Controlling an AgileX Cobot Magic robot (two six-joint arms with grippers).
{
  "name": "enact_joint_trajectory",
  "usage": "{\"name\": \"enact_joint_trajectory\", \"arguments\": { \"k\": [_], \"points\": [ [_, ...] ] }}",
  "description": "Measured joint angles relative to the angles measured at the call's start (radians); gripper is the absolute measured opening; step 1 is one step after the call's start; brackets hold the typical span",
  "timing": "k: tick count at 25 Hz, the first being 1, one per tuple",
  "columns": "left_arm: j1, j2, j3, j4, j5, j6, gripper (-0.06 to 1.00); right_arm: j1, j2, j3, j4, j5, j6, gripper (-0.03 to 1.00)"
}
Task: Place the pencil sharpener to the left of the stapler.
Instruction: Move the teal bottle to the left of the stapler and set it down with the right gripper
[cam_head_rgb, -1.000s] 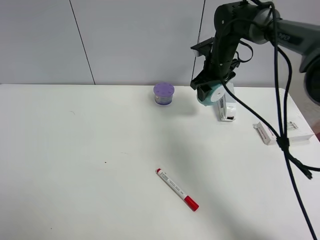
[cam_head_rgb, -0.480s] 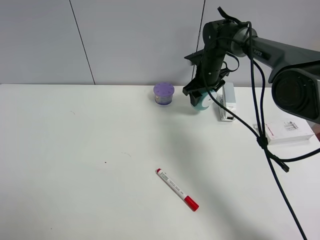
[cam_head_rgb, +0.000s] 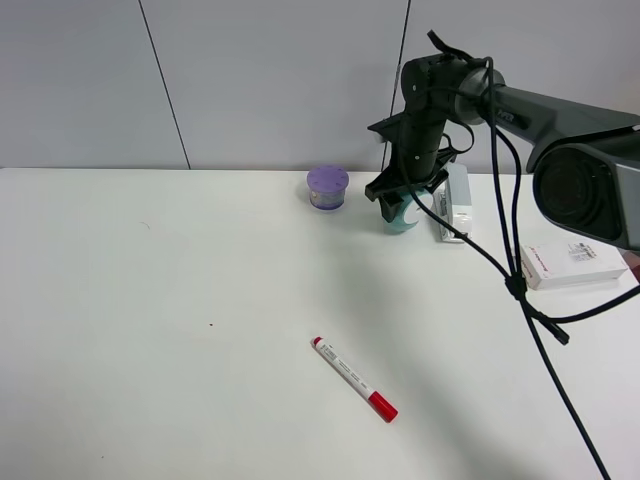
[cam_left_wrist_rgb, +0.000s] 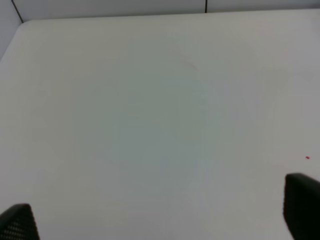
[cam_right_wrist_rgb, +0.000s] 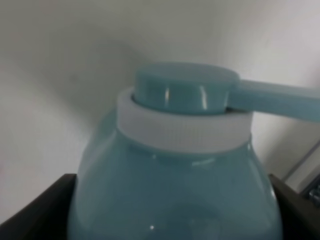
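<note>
The teal pencil sharpener (cam_head_rgb: 401, 219) is at the back of the table, between the purple container and the stapler, with my right gripper (cam_head_rgb: 403, 203) shut on it from above. It is at table level; I cannot tell whether it touches. In the right wrist view the sharpener (cam_right_wrist_rgb: 172, 185) fills the frame, showing its white ring and light-blue crank handle (cam_right_wrist_rgb: 280, 100), with dark fingers (cam_right_wrist_rgb: 35, 215) on both sides. The white stapler (cam_head_rgb: 458, 205) lies just right of it. My left gripper (cam_left_wrist_rgb: 160, 220) is open over bare table and is out of the exterior view.
A small purple round container (cam_head_rgb: 327, 187) stands left of the sharpener. A red-capped marker (cam_head_rgb: 354, 378) lies in the front middle. A flat white box with a red label (cam_head_rgb: 568, 264) sits at the right edge. The right arm's black cables (cam_head_rgb: 520, 285) hang over the right side.
My right arm has carried the sharpener leftwards, from in front of the stapler to its left side, and lowered it towards the table. The left gripper's view gives no earlier frame.
</note>
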Motion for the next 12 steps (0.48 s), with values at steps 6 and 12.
{"name": "enact_joint_trajectory", "arguments": {
  "k": [6,12],
  "points": [
    [0.0,0.0,0.0,0.0,0.0,0.0,0.99,-0.004,0.024,0.0,0.001,0.0,0.0,0.67],
    [0.0,0.0,0.0,0.0,0.0,0.0,0.99,-0.004,0.031,0.0,0.002,0.004,0.0,0.67]
  ]
}}
